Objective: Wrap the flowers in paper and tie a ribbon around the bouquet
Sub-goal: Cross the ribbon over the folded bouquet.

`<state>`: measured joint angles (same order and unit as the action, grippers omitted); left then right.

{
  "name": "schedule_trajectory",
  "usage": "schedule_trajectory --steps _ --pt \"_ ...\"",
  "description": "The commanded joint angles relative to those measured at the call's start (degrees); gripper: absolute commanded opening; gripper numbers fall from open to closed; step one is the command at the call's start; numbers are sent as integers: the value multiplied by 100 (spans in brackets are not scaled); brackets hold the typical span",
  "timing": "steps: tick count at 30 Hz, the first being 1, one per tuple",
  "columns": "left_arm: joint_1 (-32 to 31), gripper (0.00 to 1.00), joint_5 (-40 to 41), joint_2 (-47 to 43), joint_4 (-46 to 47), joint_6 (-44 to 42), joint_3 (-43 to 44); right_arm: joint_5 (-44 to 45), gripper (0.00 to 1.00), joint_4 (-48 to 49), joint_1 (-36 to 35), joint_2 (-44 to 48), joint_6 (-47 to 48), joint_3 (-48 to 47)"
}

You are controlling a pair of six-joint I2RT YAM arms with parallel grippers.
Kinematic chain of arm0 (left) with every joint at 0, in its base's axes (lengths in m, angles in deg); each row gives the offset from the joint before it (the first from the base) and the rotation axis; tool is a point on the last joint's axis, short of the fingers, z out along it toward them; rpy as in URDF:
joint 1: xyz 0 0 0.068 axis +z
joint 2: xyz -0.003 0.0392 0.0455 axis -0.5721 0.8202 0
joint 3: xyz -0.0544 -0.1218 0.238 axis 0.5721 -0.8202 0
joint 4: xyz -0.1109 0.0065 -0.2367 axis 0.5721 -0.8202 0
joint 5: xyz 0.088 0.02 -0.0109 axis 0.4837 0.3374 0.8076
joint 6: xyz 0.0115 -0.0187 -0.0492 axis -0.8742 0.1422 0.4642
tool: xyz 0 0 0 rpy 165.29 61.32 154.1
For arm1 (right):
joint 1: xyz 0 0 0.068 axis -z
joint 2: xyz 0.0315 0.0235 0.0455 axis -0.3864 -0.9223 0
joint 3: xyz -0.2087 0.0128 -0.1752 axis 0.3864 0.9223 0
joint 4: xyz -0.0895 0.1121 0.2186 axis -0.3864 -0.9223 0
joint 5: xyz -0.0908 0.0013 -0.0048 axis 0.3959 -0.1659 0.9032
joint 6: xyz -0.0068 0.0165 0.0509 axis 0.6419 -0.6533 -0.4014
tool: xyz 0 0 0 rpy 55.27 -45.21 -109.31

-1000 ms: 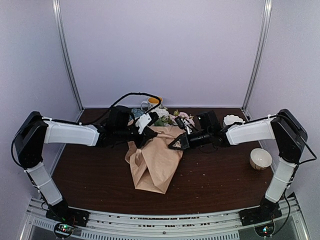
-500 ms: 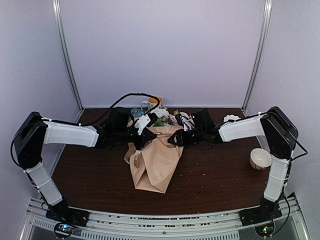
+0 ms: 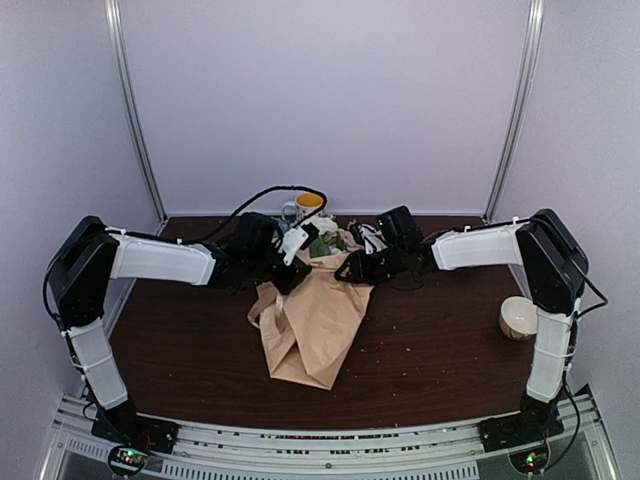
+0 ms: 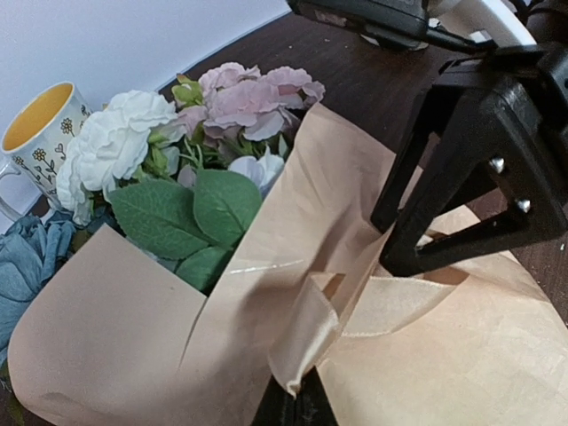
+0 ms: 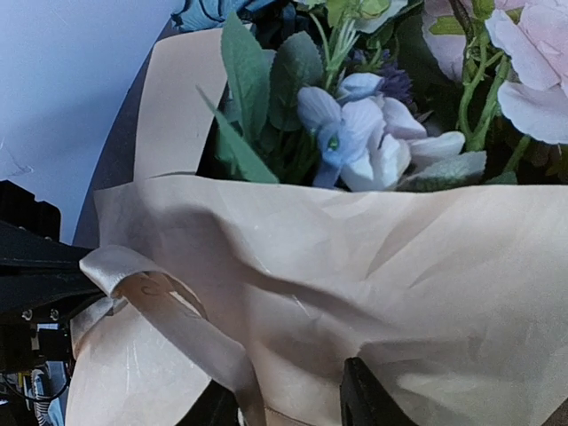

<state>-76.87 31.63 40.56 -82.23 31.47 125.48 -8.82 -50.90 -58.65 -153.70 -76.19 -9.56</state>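
Note:
The bouquet (image 3: 310,320) lies mid-table, a cone of peach-tan paper (image 4: 133,328) with its flowers (image 4: 209,115) at the far end: white and pink roses, green leaves, pale blue blooms (image 5: 355,133). A cream satin ribbon (image 4: 311,324) loops over the paper. My left gripper (image 4: 297,404) is shut on one end of it, at the cone's left side (image 3: 292,270). My right gripper (image 5: 288,408) is open at the cone's right side (image 3: 352,270). Paper lies between its fingers, and the ribbon (image 5: 177,333) runs past its left finger (image 5: 213,410).
A flowered mug (image 3: 305,205) with a yellow inside stands behind the flowers. A white bowl (image 3: 520,318) sits at the right side of the dark brown table (image 3: 440,350). Small crumbs dot the table around the bouquet.
The right arm has moved a little farther back to the top of the cone, and its jaws have gone from shut to open. The left arm has shifted slightly right, still gripping the ribbon.

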Motion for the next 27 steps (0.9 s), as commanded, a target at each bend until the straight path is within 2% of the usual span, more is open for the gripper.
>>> schedule_trajectory --steps 1,5,9,15,19,23,27 --pt "40 0 139 137 -18 138 124 -184 38 123 219 -70 -303 7" --pt "40 0 107 162 1 168 133 20 38 -241 244 31 -49 -249" --pt "40 0 138 171 1 141 125 -199 37 -410 235 239 244 -289" --pt "35 0 84 180 49 145 115 -478 37 346 232 886 162 399" --pt "39 0 53 180 51 145 134 -557 46 509 165 980 54 523" --pt "40 0 57 167 41 139 133 -249 40 258 -56 1033 340 487" --pt "38 0 5 56 219 113 6 266 38 85 -401 1163 726 592"
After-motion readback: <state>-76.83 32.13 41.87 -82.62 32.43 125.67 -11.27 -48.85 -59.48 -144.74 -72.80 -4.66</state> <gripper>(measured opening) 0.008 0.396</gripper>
